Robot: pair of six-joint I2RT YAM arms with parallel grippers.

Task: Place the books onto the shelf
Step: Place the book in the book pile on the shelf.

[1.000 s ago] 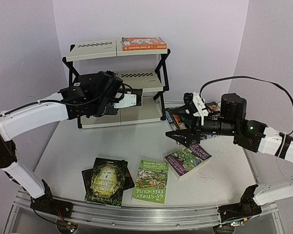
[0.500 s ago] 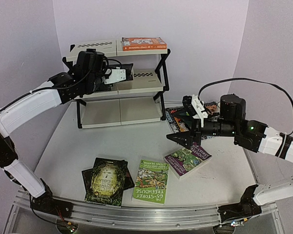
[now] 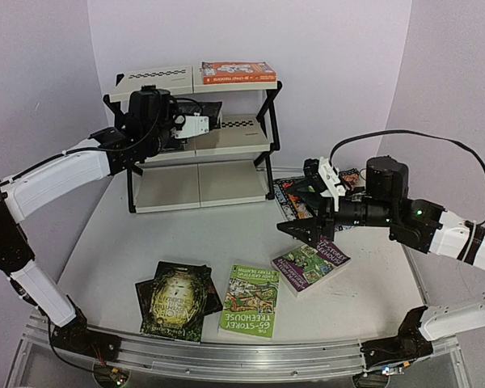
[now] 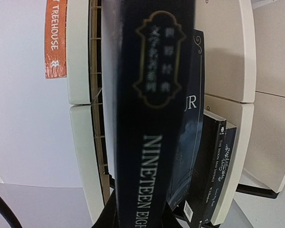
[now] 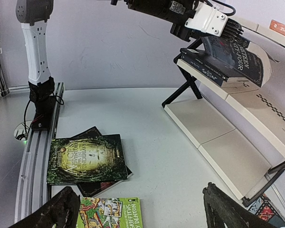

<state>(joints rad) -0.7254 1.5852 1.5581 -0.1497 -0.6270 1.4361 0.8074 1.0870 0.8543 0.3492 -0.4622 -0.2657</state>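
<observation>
Book (image 5: 237, 56) pinched in left hand (image 5: 230, 31), flat, long axis along shelf (image 3: 158, 81) tier — right hand (image 3: 305, 230) spread wide

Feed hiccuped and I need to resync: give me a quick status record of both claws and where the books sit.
left claw: shut on dark book, at shelf middle tier
middle tier: black books lying flat
top tier: orange book
right claw: open, empty, near purple book
table: green-gold book, green book, purple book
</observation>
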